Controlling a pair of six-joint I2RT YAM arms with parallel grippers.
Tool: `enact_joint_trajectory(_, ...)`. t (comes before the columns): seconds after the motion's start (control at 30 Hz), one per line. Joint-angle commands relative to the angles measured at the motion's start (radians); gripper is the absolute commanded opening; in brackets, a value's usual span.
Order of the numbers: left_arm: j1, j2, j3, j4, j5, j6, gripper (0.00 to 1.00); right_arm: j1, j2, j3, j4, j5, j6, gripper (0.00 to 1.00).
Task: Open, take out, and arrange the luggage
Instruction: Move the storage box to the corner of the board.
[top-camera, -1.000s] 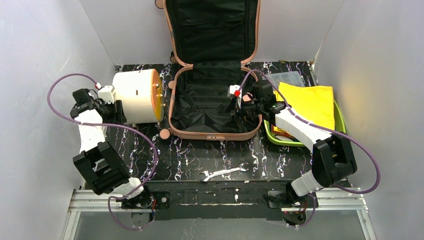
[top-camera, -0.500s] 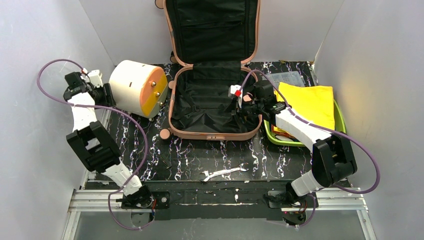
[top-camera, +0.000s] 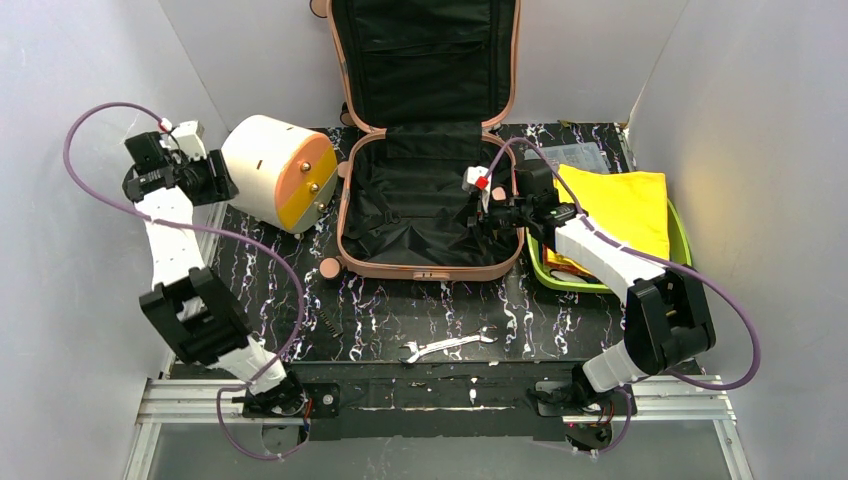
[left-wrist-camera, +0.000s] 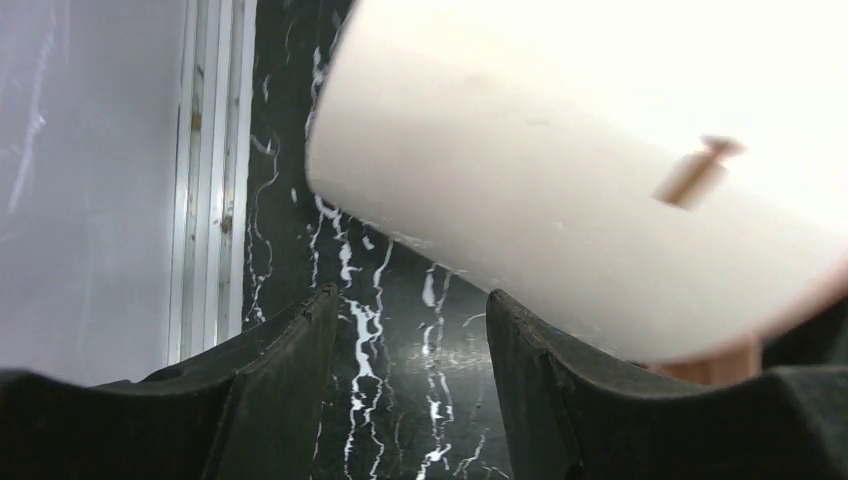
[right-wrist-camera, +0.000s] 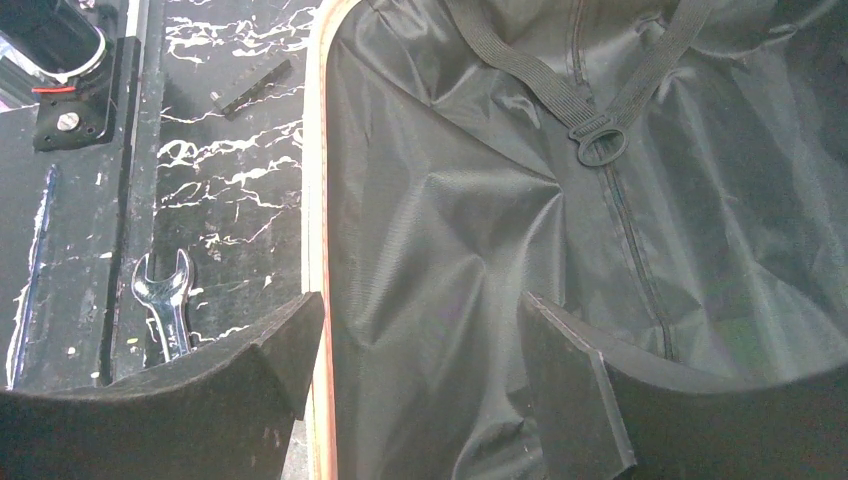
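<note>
Luggage (top-camera: 400, 215) lies open at the far edge of the bench (top-camera: 380, 320). Right tool (top-camera: 480, 218) hangs spread above it. Left tool (top-camera: 214, 180) is spread beside the drum (top-camera: 262, 168), far-left corner.

My left arm (top-camera: 170, 240) and right arm (top-camera: 600, 255) are white shells with blocky black joints, each trailed by a looping purple cable (top-camera: 100, 108). The left gripper (left-wrist-camera: 410, 300) and right gripper (right-wrist-camera: 422, 300) end in matte black, wedge-shaped fingers.
</note>
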Motion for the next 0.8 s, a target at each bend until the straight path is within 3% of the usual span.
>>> enact_joint_trajectory(0.0, -0.049, -0.193, -0.020, -0.026, 0.104, -0.021, 0.55, -0.006, -0.044, -0.009, 0.039, -0.028, 0.004, 0.80)
enact_joint_trajectory(0.2, -0.251, -0.290, -0.107, -0.058, 0.010, 0.030, 0.55, -0.010, -0.055, -0.018, 0.039, -0.036, 0.006, 0.80)
enact_joint_trajectory(0.43, -0.433, -0.251, -0.118, -0.064, -0.103, 0.063, 0.54, -0.021, -0.070, -0.034, 0.083, -0.045, 0.020, 0.80)
enact_joint_trajectory(0.77, -0.548, -0.170, -0.137, -0.078, -0.196, 0.124, 0.52, -0.038, -0.087, -0.054, 0.112, -0.065, 0.041, 0.80)
